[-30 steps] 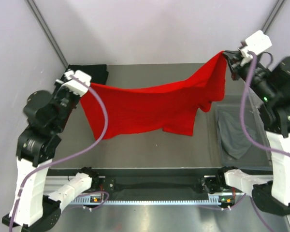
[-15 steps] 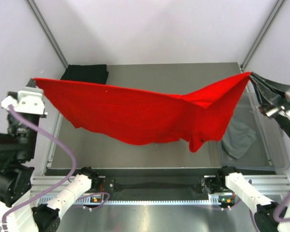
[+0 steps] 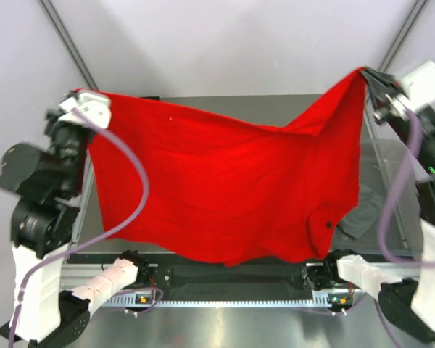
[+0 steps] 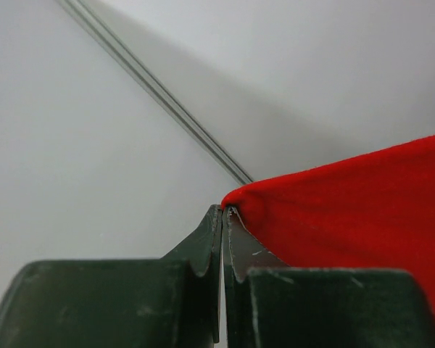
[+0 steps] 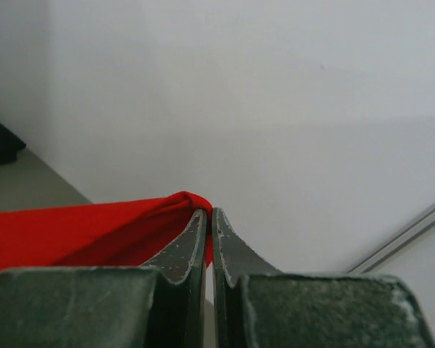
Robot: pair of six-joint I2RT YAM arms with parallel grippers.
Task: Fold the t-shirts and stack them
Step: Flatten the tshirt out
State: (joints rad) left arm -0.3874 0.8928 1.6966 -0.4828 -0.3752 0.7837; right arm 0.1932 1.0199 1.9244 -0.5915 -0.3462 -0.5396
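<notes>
Red t-shirt [image 3: 217, 196] hangs spread between left tool [image 4: 223, 212] and right tool [image 5: 209, 213], both clamped on its corners.

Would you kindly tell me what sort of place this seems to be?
Probably a robotics lab cell: white walls and metal posts enclose a grey table with a mounting rail, and the left pincer and right pincer hold a red t-shirt stretched between them.

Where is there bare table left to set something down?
Only a bare strip of table shows, along the far edge behind the hanging red t-shirt. Nearer, it hides everything; at the right lies a grey t-shirt.
</notes>
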